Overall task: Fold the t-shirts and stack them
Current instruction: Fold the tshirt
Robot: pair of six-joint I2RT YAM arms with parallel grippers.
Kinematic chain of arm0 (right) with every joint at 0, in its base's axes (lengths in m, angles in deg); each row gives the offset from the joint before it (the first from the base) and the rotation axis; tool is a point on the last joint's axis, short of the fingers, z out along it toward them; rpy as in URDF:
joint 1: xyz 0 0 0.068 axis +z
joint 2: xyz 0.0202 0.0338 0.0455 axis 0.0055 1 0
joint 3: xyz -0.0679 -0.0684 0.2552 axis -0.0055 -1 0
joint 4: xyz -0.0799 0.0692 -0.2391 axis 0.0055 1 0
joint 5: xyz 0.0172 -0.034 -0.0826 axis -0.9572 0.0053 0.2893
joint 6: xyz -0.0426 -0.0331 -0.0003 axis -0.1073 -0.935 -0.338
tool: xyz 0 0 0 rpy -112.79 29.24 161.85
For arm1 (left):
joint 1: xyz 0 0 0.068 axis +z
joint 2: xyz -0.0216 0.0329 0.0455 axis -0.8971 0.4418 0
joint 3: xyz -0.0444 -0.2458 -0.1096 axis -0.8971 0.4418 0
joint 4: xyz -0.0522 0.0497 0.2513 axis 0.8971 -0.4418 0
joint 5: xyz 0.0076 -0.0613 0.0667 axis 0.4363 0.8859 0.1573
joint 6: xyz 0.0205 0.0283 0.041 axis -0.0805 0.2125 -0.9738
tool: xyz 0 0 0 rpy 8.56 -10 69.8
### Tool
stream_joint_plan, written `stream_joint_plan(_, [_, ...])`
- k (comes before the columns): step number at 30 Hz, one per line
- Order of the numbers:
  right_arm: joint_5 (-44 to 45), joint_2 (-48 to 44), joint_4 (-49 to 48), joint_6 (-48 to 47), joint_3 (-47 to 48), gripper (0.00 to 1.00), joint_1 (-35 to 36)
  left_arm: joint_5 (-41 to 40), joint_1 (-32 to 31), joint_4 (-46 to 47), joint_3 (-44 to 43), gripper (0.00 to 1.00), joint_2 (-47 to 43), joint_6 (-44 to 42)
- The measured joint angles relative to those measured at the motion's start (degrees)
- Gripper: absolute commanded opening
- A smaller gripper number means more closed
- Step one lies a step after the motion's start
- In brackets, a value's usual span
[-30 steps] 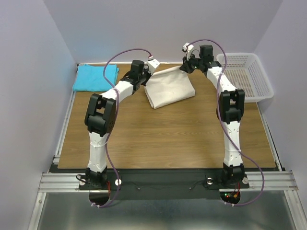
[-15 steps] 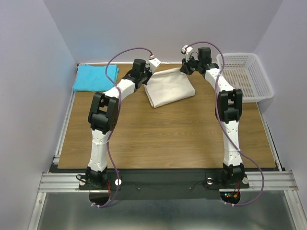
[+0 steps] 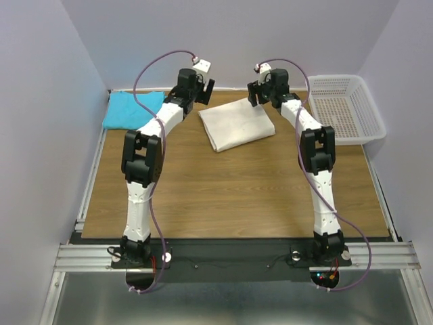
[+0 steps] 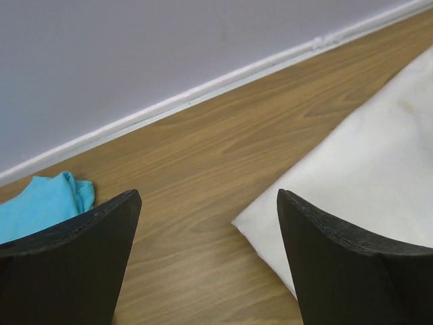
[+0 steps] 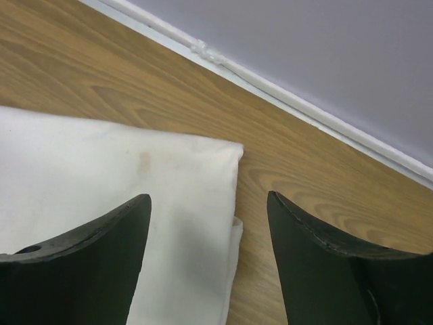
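Both pincers hang over the far edge of the cream shirt [image 3: 237, 124]: the left pincer [image 4: 208, 196] above its far-left corner, the right pincer [image 5: 208, 198] above its far-right corner. Each is spread wide with nothing held, and the cloth lies loose below them. The cream shirt is folded to a neat oblong at the far middle of the table [image 3: 237, 196], its long side running left to right, a little askew. The blue shirt [image 3: 132, 110] lies in the far left corner, well apart from it, and the left arm is plainly the nearer one. I'd say stacking is what is left, so the move would run leftward along the far wall [image 3: 230, 40]. The wood is smooth, with room between the two shirts; a white basket [image 3: 352, 108] sits at the far right, out of the way
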Motion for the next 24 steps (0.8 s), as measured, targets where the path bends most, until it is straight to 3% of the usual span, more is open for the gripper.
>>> stream_joint_plan(1, [0.46,-0.39,-0.79,0.92,-0.83,0.73,0.04,0.90,0.70,0.33,0.76,0.93,-1.16,1.51])
stream_joint_plan(4, [-0.33,-2.82,-1.68,2.58,-5.35,0.58,-0.02,4.83,2.51,0.48,3.48,0.90,-5.29,6.08])
stream_joint_plan(5, [-1.25,-4.22,-1.62,2.99,-7.48,0.43,-0.02,6.45,3.10,0.87,4.76,0.87,-6.97,8.15])
stream_joint_plan(8, [-6.99,-8.96,-1.62,4.17,-14.29,0.29,-0.39,11.63,4.63,1.55,9.35,0.79,-12.04,13.11])
stream_joint_plan(9, [-9.07,-10.67,-1.42,4.61,-16.28,0.28,-0.48,13.35,5.01,2.47,11.45,0.72,-13.68,15.02])
stream_joint_plan(13, [-17.99,-16.52,-1.62,5.99,-22.95,0.24,-0.79,22.62,5.20,6.03,19.69,0.61,-17.97,24.44])
stream_joint_plan(18, [-29.94,-18.64,-2.78,11.13,-26.16,0.15,-0.83,33.83,3.41,14.47,29.81,0.58,-16.48,38.10])
stream_joint_plan(24, [-37.38,-15.80,-2.75,18.43,-26.47,0.14,-0.83,39.50,-0.52,19.39,30.75,0.57,-11.47,46.84])
